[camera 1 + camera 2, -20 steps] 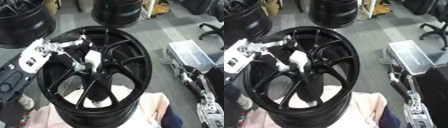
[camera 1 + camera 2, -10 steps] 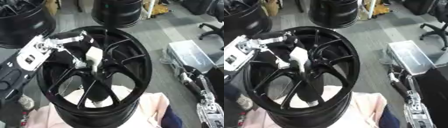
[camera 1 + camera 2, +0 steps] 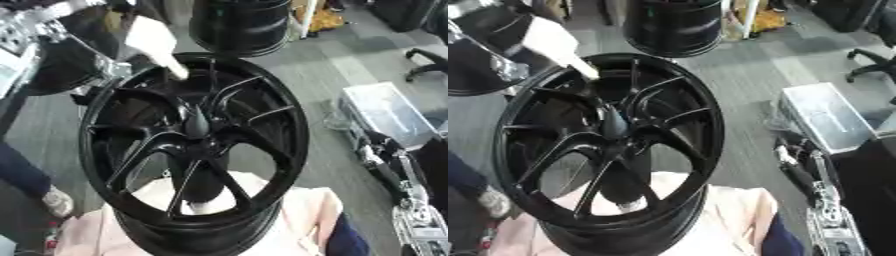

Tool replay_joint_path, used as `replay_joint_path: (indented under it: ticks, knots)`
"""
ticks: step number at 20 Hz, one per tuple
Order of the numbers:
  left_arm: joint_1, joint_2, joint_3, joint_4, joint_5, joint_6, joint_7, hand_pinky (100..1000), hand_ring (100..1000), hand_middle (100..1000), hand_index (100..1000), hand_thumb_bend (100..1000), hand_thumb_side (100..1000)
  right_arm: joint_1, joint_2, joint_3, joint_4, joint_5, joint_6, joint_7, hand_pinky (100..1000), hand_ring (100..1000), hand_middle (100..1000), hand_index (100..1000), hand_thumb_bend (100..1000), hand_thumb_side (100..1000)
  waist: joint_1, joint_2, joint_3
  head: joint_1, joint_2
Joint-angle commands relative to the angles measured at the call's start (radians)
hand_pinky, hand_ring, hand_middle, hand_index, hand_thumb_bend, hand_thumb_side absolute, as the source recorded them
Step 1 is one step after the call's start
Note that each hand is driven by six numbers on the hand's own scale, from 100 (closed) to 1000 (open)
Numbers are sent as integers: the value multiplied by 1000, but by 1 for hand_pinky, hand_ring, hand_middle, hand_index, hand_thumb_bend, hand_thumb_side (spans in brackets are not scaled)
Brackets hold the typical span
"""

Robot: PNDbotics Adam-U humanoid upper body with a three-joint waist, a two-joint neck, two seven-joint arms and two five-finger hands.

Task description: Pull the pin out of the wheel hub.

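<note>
Left eye view: pinching the white pin [image 3: 156, 44] by its upper end with the left hand [image 3: 39, 24], up in the top left corner, the fingers themselves blurred. Holding the pin tilted in the air, narrow tip pointing down and to the right, just over the far rim of the black wheel hub [image 3: 197, 150] and well apart from the hub's centre. Lying face up on a pink cloth [image 3: 302, 222], spokes fanning out from a dark cone in the middle. Resting idle at the lower right with the right hand [image 3: 418, 220], fingers slack and grasping nothing.

Right eye view: showing the same pin out of the hub, tip just beside the rim's upper left edge. Standing behind the hub, a second black wheel [image 3: 677, 27]; sitting on the grey floor to the right, a silver case [image 3: 824, 117].
</note>
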Motion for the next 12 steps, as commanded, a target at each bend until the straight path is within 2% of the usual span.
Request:
replay_joint_path:
  ticks: [1, 2, 3, 4, 6, 8, 9, 10, 11, 12]
  knots:
    - [72, 117, 118, -69, 26, -169, -175, 757, 539, 393, 592, 118, 171, -4, -21, -10, -9, 4, 0, -9, 676, 626, 682, 796, 151, 453, -1, -18, 12, -10, -2]
    - [119, 139, 151, -89, 22, -150, -149, 757, 539, 393, 592, 118, 171, -4, -22, -11, -9, 5, 0, -10, 676, 626, 682, 796, 151, 453, -1, -17, 16, -10, -2]
    - [195, 158, 196, -98, 9, -124, -122, 756, 535, 401, 598, 100, 218, -3, -22, -14, -9, 4, -1, -13, 676, 626, 682, 796, 151, 453, -1, -15, 24, -12, -2]
    - [266, 170, 241, -114, -9, -104, -96, 756, 535, 401, 598, 100, 218, -3, -22, -16, -9, 4, -1, -15, 676, 626, 682, 796, 151, 453, -1, -14, 27, -12, -2]
    - [418, 174, 338, -119, -61, -50, -41, 756, 532, 404, 600, 100, 277, -4, -23, -22, -10, 3, 0, -21, 676, 626, 681, 795, 150, 455, -3, -9, 36, -26, -2]
    - [549, 156, 419, -113, -154, -9, 8, 760, 547, 429, 624, 100, 293, -5, -25, -30, -10, 2, 0, -29, 676, 626, 681, 795, 148, 456, -4, -6, 42, -34, -2]
    - [602, 140, 452, -106, -217, 4, 25, 770, 593, 502, 692, 122, 330, -5, -26, -32, -9, 2, 0, -32, 676, 626, 681, 795, 148, 456, -5, -4, 47, -37, -2]
    - [645, 120, 482, -101, -295, 8, 42, 770, 593, 502, 692, 122, 330, -5, -26, -34, -9, 1, 1, -34, 676, 626, 681, 795, 148, 456, -6, -4, 48, -37, -2]
    - [683, 95, 511, -88, -368, 17, 62, 786, 649, 595, 759, 219, 511, -5, -25, -35, -8, 1, 1, -36, 676, 626, 681, 796, 149, 456, -7, -3, 52, -41, -2]
    - [717, 67, 540, -72, -440, 31, 84, 796, 669, 621, 777, 246, 569, -5, -25, -35, -8, 1, 0, -36, 676, 626, 681, 796, 149, 456, -9, -3, 55, -43, -2]
